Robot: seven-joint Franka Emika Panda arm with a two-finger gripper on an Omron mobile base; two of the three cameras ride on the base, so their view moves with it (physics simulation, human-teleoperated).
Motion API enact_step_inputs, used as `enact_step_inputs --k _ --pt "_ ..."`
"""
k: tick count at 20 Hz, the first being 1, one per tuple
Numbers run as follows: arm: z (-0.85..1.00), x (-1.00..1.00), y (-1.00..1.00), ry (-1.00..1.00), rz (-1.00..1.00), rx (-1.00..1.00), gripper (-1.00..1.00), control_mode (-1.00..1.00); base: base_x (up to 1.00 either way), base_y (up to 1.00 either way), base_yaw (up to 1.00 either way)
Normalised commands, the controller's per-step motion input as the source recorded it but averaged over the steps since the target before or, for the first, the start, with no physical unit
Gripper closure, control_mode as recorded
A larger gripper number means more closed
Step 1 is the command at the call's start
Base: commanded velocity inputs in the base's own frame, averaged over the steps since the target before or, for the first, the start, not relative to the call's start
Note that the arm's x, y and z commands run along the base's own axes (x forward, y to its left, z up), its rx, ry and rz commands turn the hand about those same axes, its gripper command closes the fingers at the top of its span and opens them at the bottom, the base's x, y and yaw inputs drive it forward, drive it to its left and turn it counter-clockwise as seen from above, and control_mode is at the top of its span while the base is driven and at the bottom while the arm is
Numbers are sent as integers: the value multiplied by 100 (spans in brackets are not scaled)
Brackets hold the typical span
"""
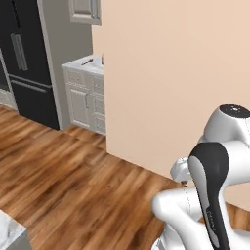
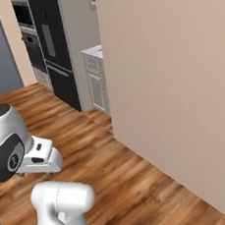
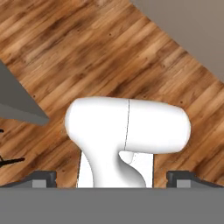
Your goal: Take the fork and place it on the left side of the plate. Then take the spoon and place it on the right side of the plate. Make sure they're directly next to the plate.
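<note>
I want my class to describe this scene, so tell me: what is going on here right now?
Nothing is being handled yet. The robot arm is folded above a wooden floor, facing a plain wall. Its gripper points down at the floor, open and holding nothing. A black fridge and white cabinets stand further back.

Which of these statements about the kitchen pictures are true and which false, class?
1. The floor is wood plank. True.
2. The pincer grips a fork. False: its fingertips stand wide apart, open, with nothing between them.
3. A black fridge stands beside white cabinets. True.
4. The wall closest to the robot is blue. False: it is beige.
5. The arm is red. False: white with dark joints.
</note>
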Motion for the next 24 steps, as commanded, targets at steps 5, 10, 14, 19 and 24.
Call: enact_step_inputs --k 5,10,14,19,24 --pt "0 0 0 0 0 0 -100 100 100 -3 17" --pt "0 0 0 0 0 0 -100 100 100 -3 13" --pt "0 0 0 0 0 0 -100 100 100 2 15" --pt "0 0 0 0 0 0 -100 100 100 21 1" --pt "0 0 0 0 0 0 -100 100 100 58 -13"
